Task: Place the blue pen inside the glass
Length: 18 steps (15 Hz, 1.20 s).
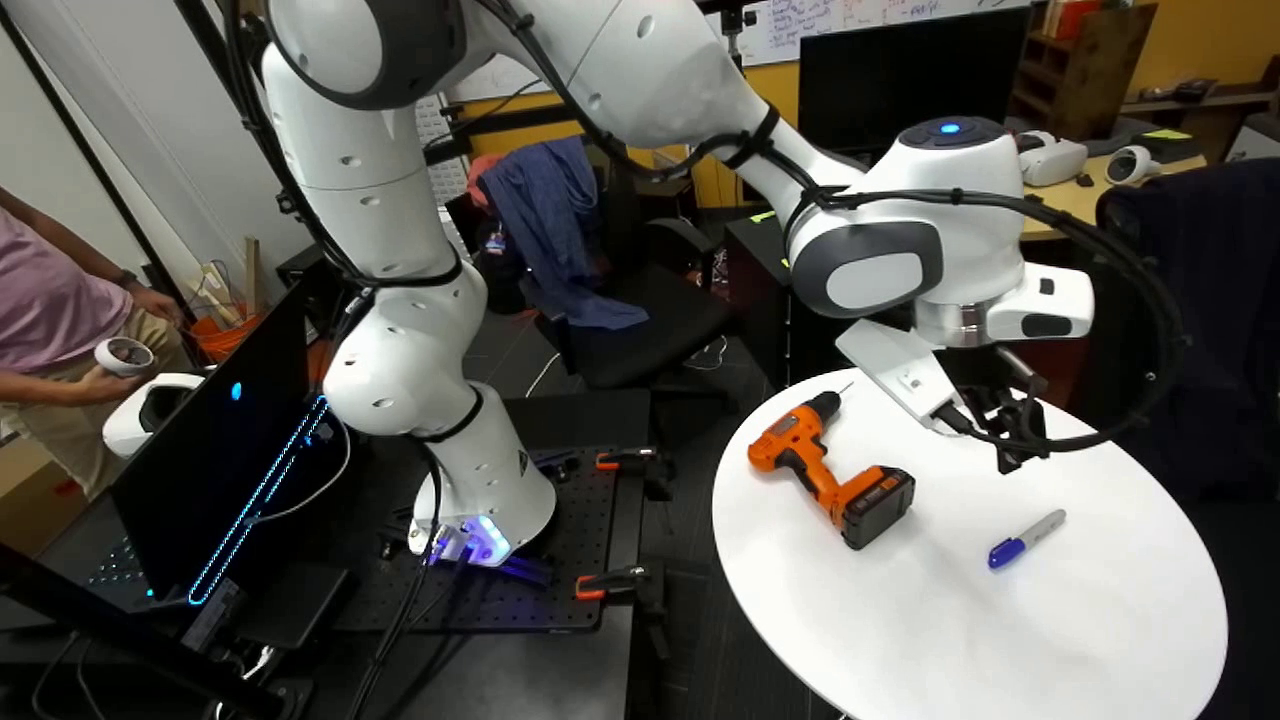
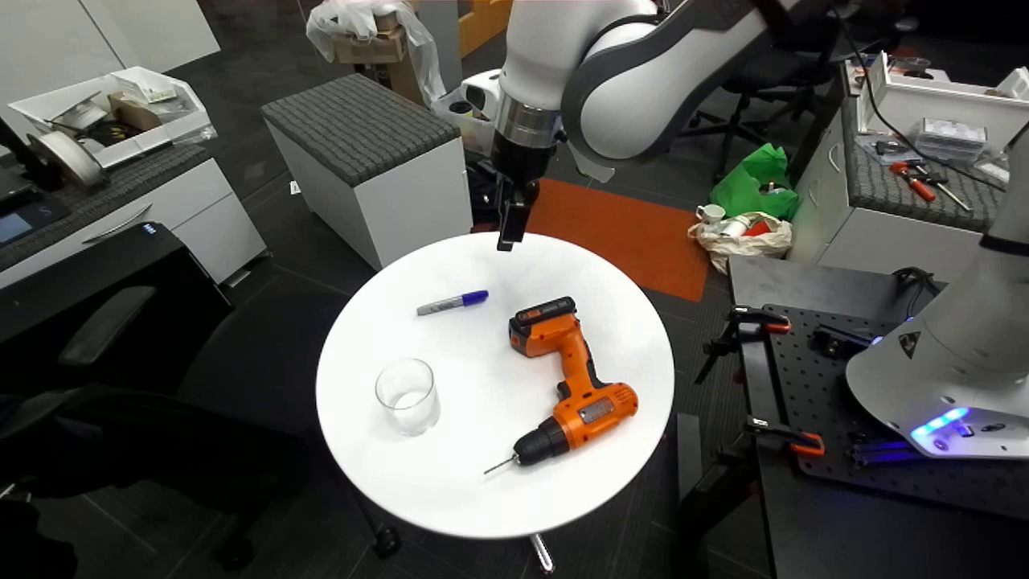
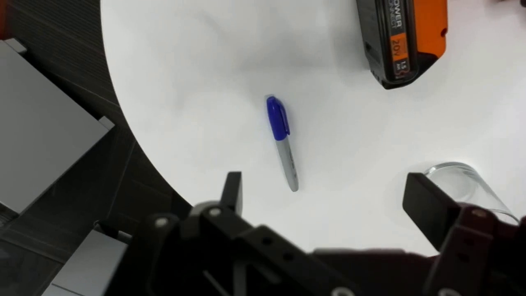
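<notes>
The blue pen [image 1: 1026, 540] lies flat on the white round table, with a blue cap and a grey body. It also shows in an exterior view [image 2: 453, 303] and in the wrist view [image 3: 282, 142]. The clear glass [image 2: 407, 398] stands upright on the table, apart from the pen. In the wrist view the glass [image 3: 458, 187] is partly hidden behind the right finger. It does not show in the exterior view where the wrist covers the far table. My gripper [image 3: 324, 176] is open and empty, above the table; it shows in both exterior views [image 1: 1010, 440] [image 2: 506, 237].
An orange-and-black drill [image 2: 575, 378] lies on the table [image 2: 482, 490], its battery end [image 3: 404, 45] towards the pen. The robot's base [image 1: 490, 500] stands on a separate black bench with clamps. Grey cabinets and a dark chair stand around the table.
</notes>
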Each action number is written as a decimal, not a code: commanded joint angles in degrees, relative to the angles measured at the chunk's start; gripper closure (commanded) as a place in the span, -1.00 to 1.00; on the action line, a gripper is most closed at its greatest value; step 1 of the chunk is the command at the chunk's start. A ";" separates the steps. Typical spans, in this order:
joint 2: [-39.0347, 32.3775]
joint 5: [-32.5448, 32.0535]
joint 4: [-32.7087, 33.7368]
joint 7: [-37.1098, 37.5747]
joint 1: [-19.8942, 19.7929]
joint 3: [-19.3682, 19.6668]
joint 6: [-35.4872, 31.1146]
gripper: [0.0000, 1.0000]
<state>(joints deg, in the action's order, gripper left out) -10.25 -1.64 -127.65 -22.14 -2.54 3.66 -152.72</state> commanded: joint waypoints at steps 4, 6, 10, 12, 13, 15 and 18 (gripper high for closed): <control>-5.52 -2.88 3.70 0.66 -2.11 -1.09 0.32 -1.00; -6.67 -3.05 4.05 0.69 -2.27 -1.22 0.26 -1.00; -6.53 -3.04 4.06 0.68 -2.29 -1.22 0.26 -1.00; -6.52 -2.55 3.89 0.10 -2.63 -1.44 -0.13 -1.00; -6.81 -1.84 4.05 -1.04 -3.13 -1.90 -0.28 -1.00; -7.91 -1.18 4.90 -1.61 -3.63 -2.48 -0.73 -1.00; -9.31 -0.57 5.89 -3.33 -4.59 -4.07 -1.11 -1.00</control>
<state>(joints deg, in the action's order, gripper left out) -17.69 -3.55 -123.50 -22.51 -5.47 1.73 -152.74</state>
